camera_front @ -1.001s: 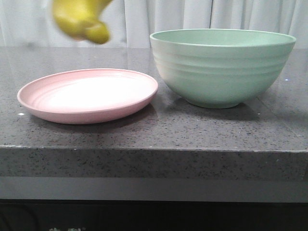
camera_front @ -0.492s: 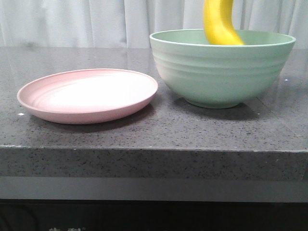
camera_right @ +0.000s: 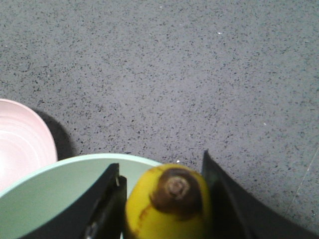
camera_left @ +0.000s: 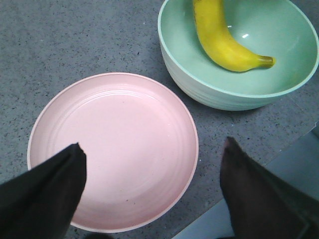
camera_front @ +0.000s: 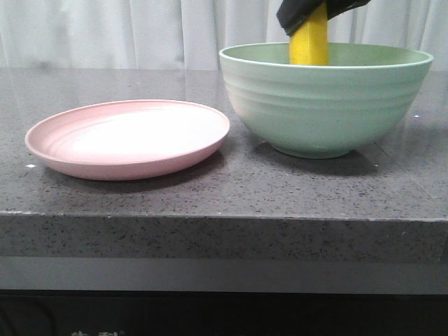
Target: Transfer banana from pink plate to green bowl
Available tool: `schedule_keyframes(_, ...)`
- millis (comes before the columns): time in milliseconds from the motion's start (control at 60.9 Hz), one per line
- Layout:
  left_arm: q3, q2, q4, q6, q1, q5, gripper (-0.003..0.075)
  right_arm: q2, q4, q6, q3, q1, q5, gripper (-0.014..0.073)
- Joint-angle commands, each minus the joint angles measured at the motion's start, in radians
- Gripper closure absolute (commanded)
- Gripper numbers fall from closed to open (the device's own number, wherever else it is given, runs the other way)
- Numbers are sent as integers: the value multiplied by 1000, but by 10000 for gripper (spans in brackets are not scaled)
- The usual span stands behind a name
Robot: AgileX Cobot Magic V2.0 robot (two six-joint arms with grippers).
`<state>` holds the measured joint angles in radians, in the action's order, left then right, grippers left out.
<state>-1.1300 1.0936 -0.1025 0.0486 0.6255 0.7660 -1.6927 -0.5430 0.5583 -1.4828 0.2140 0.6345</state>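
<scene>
Your banana [camera_left: 223, 42] is already down inside the green bowl [camera_front: 325, 105], upright with its stem end near the floor, so you're at the release: spread the right gripper [camera_right: 162, 196] (clamped on the blossom end) and lift straight out. Your left gripper [camera_left: 152, 184] hangs spread and empty above the bare pink plate [camera_left: 112, 149].

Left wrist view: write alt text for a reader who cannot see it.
A yellow banana lies inside the pale green bowl, its stem end low in the bowl. Beside the bowl on the speckled grey countertop sits the pink plate, with nothing on it. The left gripper hangs open over the plate.
</scene>
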Motion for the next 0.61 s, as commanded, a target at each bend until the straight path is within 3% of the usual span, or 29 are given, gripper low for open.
schedule_keyframes(0, -33, -20, -12, -10, -1, -62, 171, 44, -1, 12, -33, -3, -56, 205)
schedule_keyframes(164, -33, -20, -12, -10, -1, -62, 171, 51, 2, 12, -39, -3, -51, 83)
schedule_keyframes(328, -33, -9, 8, -12, -1, -76, 171, 113, 28, -4, -39, -6, -1, 74)
schedule_keyframes(394, -33, -2, 18, -20, -1, -94, 172, 162, 51, -98, -39, -19, 55, 80)
schedule_keyframes(476, -33, 15, 63, -72, -3, -114, 186, 219, 103, -312, -39, -46, 148, 137)
schedule_keyframes(591, -33, 34, 178, -163, -3, -131, 276, 275, 202, -485, -39, -86, 231, 291)
